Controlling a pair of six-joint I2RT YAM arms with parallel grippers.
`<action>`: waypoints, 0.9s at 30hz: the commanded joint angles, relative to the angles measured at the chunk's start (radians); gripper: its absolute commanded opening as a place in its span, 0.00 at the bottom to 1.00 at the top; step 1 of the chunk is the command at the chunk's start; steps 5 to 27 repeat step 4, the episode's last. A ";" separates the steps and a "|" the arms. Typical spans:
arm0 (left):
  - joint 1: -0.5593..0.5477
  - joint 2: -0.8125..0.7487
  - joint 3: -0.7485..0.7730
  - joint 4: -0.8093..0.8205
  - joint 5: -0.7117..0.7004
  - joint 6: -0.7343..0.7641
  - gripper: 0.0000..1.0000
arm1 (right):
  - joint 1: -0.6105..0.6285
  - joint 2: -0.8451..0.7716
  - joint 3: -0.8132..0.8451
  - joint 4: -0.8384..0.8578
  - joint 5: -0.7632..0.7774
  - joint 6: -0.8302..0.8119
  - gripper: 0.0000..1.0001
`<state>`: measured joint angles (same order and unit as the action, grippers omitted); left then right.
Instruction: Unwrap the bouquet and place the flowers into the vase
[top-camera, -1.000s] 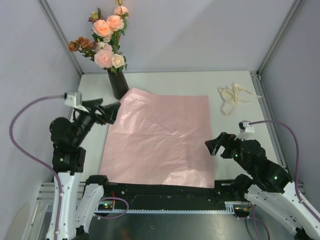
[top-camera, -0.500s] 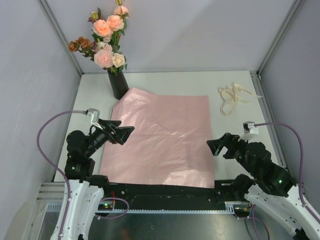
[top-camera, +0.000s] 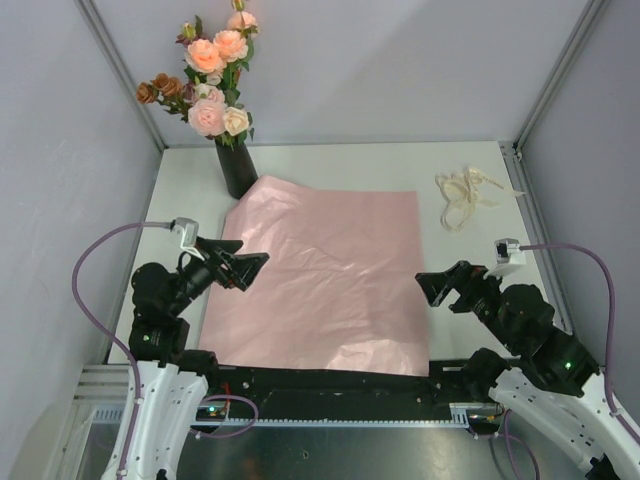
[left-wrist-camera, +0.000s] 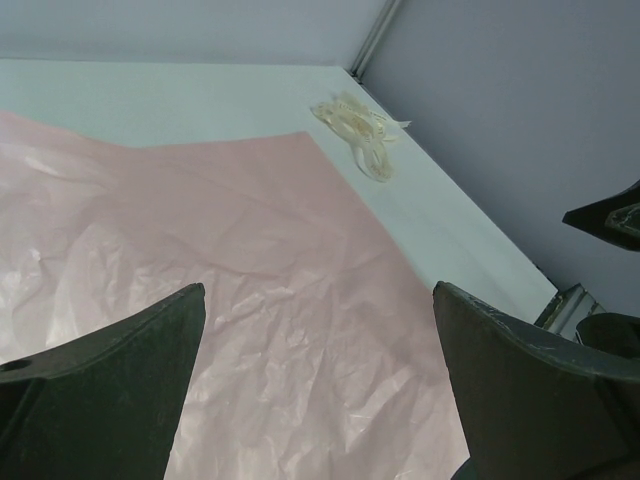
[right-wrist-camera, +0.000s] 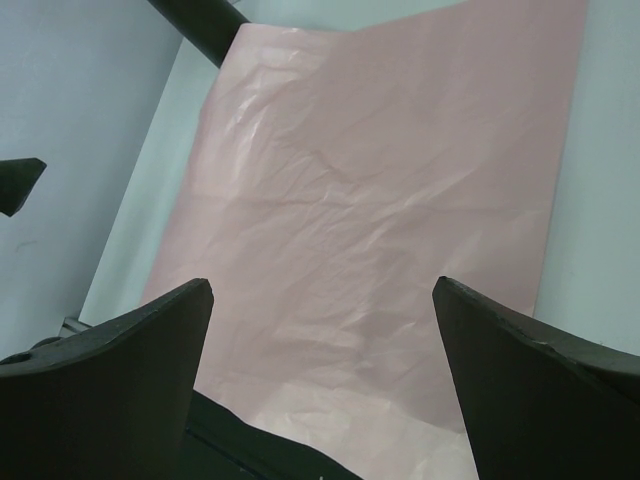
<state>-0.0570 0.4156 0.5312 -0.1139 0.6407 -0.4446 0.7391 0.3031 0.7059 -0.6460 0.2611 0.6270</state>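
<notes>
You have flowers (top-camera: 212, 75) standing in vase (top-camera: 237, 168), far-left corner of table (top-camera: 350, 165). Pink paper sheet (top-camera: 325, 275) lies flat mid-table, ribbon (top-camera: 463, 195) far right. Your left gripper (top-camera: 252, 270) and right gripper (top-camera: 438, 290): both spread wide, empty, at sheet's side edges.

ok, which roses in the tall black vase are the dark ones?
The small red-brown rose heads, leftmost in the bunch; the other rose heads are pink or peach.
</notes>
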 joint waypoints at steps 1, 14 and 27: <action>-0.004 -0.010 0.006 0.031 0.025 -0.004 1.00 | -0.003 0.000 0.041 0.036 0.003 -0.016 0.99; -0.003 -0.009 0.005 0.031 0.027 -0.005 1.00 | -0.002 0.007 0.047 0.035 0.001 -0.016 0.99; -0.003 -0.009 0.005 0.031 0.027 -0.005 1.00 | -0.002 0.007 0.047 0.035 0.001 -0.016 0.99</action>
